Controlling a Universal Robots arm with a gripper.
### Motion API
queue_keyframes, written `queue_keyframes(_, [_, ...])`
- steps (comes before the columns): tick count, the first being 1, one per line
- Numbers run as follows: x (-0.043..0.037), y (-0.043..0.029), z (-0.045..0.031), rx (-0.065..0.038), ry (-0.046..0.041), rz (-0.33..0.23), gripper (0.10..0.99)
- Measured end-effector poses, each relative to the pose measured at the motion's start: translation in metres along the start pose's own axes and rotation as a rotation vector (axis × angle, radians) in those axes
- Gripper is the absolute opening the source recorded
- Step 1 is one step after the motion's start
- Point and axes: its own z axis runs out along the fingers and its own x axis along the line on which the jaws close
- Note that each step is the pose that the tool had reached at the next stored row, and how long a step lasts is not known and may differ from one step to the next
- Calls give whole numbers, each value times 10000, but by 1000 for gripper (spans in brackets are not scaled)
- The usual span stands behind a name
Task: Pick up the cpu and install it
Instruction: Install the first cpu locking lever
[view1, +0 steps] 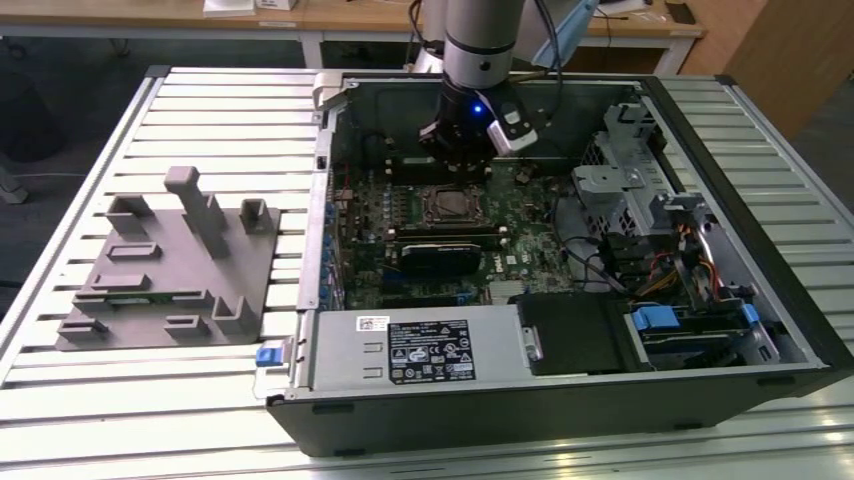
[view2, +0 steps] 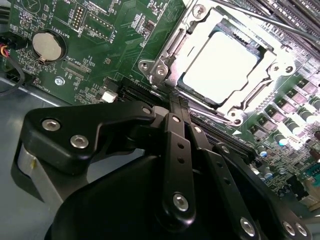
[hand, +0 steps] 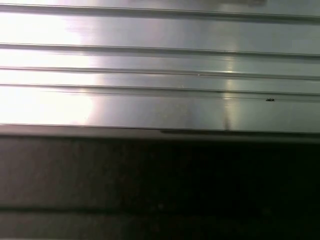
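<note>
Exterior view: the gripper (view1: 461, 150) is hanging inside the open computer case (view1: 747, 330), just at 12 o'clock of the metal-framed socket (view1: 447, 206) on the green motherboard (view1: 534, 255). The case walls are boxing it in: the rear wall is standing close at 12 o'clock, the drive cage (view1: 627, 180) is crowding in at 3 o'clock, and the silver power-supply box (view1: 414, 347) is lying well apart at 6 o'clock. Open room is remaining mainly straight above the board.

In the second wrist view the cpu (view2: 222, 65) is sitting flat inside the socket frame (view2: 165, 57), its pale top showing bright through the frame's window. The gripper's black links (view2: 177, 150) are converging into a narrow stack just short of the frame's near edge, touching nothing that I can make out; the fingertips are pressed together. A round coin battery (view2: 47, 46) is lying on the board near 10 o'clock of the links.

The case is resting on a slatted metal table (view1: 200, 110), where a grey fixture tray (view1: 174, 265) is sitting at 9 o'clock. Wooden desks (view1: 347, 15) are standing behind, at 12 o'clock.
</note>
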Motion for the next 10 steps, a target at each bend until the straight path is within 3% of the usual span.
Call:
queue_keyframes(4, [0,-1,12,68,3,-2,106])
queue_keyframes(10, [-3,-2,51,293,8,-5,106])
